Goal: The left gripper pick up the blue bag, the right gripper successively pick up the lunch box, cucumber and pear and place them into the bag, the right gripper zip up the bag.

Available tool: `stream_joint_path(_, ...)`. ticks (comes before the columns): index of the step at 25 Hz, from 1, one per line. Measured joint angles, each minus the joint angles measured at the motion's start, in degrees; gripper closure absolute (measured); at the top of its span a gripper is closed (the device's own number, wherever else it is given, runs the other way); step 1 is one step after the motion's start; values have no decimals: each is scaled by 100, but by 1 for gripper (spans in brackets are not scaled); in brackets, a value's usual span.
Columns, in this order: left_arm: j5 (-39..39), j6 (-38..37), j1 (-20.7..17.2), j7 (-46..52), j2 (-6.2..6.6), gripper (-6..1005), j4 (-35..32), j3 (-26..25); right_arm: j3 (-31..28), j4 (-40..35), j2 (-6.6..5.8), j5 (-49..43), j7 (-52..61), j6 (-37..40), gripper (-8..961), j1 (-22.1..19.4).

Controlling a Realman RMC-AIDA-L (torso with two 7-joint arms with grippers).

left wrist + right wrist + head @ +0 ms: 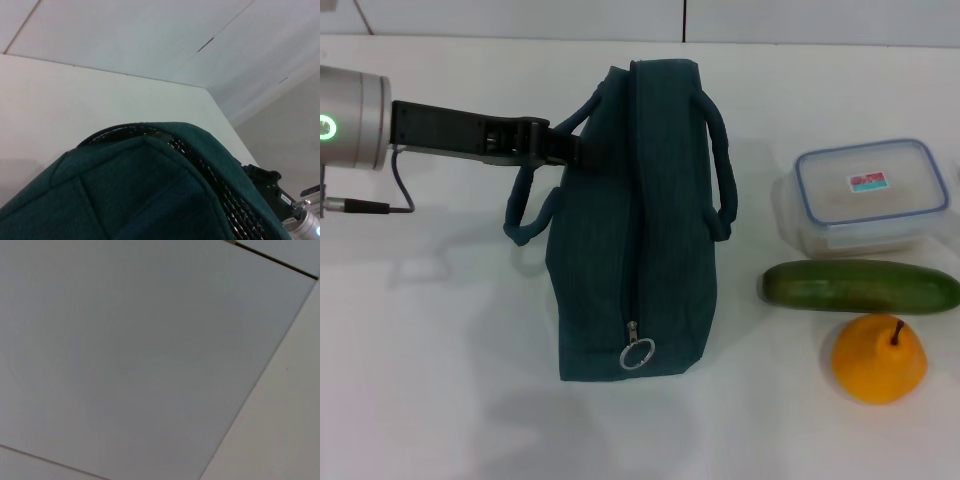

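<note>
White table (440,380); left pincer (565,148) tips hidden behind blue bag (640,250).

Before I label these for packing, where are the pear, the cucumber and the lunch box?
pear (876,360), head view, middle of its body.
cucumber (860,286), head view, mid-length.
lunch box (870,185), head view, lid centre.
</note>
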State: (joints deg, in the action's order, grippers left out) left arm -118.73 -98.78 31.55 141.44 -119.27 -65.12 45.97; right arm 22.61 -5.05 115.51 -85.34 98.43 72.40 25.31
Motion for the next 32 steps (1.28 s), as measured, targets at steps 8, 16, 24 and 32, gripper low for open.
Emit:
stream_joint_path(8, 0, -9, -30, -49, 0, 939, -35, 0, 28, -31, 2, -31, -64, -150, 817, 39)
stream_joint_path(16, 0, -15, -9, -71, 0, 939, -34, 57, 31, 42, 12, -18, -70, -276, 587, -63)
stream_joint_path(24, -10, 20, 8, -291, 17, 939, -3, 61, -33, 269, 42, 44, -64, -330, 560, -27)
stream_joint_path(32, -19, 19, -40, -442, -3, 939, 48, 61, -42, 510, 54, 276, -22, -341, 562, 198)
